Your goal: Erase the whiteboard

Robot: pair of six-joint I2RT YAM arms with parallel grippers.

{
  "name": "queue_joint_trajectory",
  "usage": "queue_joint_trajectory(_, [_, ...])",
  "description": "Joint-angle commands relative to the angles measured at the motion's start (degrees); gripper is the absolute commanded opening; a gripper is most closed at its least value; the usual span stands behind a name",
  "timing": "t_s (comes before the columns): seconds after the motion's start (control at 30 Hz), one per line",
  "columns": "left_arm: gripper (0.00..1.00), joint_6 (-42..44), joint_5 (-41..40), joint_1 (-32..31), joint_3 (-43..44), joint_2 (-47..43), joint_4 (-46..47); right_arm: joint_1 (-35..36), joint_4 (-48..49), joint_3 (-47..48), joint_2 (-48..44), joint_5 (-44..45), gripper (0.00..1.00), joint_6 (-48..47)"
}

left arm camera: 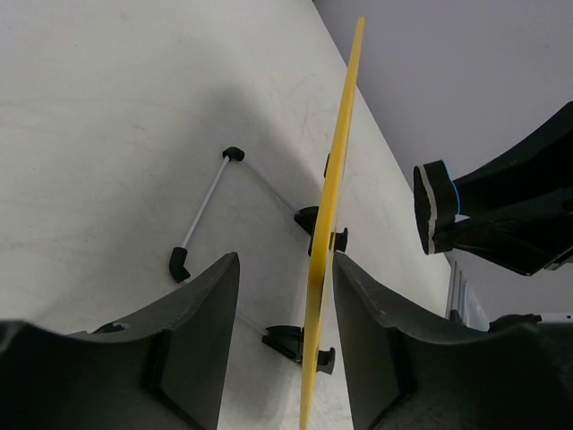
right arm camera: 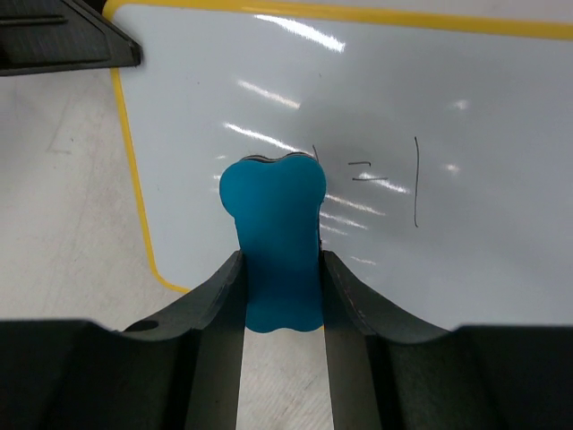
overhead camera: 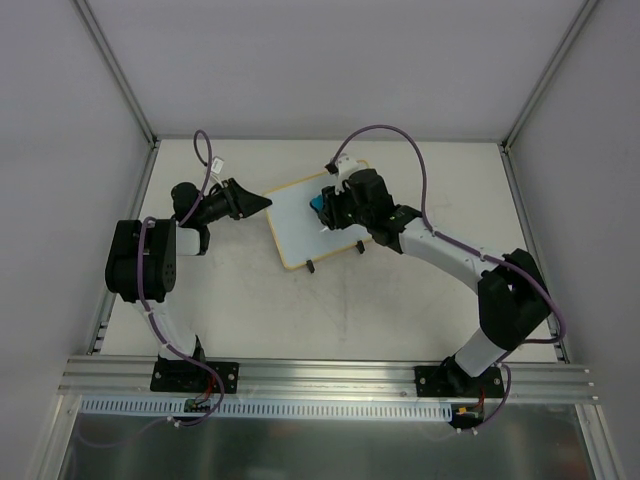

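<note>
The whiteboard (overhead camera: 295, 230), glossy white in a pale-yellow frame, lies mid-table with two black clip feet (overhead camera: 310, 267) on its near long edge. My left gripper (overhead camera: 262, 203) is at its left corner. In the left wrist view the board's yellow edge (left arm camera: 336, 179) runs between the open jaws of that gripper (left arm camera: 285, 262): close to the right finger, a clear gap to the left one. My right gripper (right arm camera: 280, 269) is shut on a blue eraser (right arm camera: 273, 242) over the board (right arm camera: 403, 107), just left of thin black marks (right arm camera: 385, 175).
A thin white wire stand with black corners reaches under the board from its feet (left arm camera: 309, 219). Grey walls and metal posts enclose the table. An aluminium rail (overhead camera: 320, 375) runs along the near edge by the arm bases.
</note>
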Motion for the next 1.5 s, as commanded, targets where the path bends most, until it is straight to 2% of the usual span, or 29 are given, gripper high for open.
queue_joint_trajectory(0.0, [0.45,-0.4,2.7,-0.7,1.9,-0.2,4.9,0.1,6.9,1.0,0.4,-0.4,0.0,-2.0])
queue_joint_trajectory(0.13, [0.41,-0.5,3.1,-0.7,2.1,0.0,4.7,0.4,7.2,1.7,1.6,0.2,0.0,-3.0])
queue_joint_trajectory(0.53, [0.39,-2.4,4.5,-1.5,1.1,0.2,7.8,1.8,11.2,0.2,3.4,3.1,0.0,-4.5])
queue_joint_trajectory(0.57, [0.36,-2.4,4.7,-1.5,1.3,0.4,7.7,1.8,11.4,0.2,3.5,3.1,0.0,-4.5])
queue_joint_trajectory(0.7, [0.15,-2.7,5.7,-1.4,2.6,1.2,6.4,2.2,11.7,0.1,3.7,3.0,0.0,-5.1])
queue_joint_trajectory(0.77, [0.08,-2.5,5.8,-1.4,2.7,1.1,6.4,2.3,11.8,0.1,3.9,3.0,0.0,-5.2])
queue_joint_trajectory(0.93, [0.0,0.1,5.6,-3.1,3.1,0.1,2.7,2.8,12.3,0.0,4.9,5.2,0.0,-5.7])
queue_joint_trajectory(1.47, [0.0,-0.2,6.5,-3.1,4.1,2.5,3.6,5.0,16.2,-1.3,9.5,8.1,0.0,-6.9])
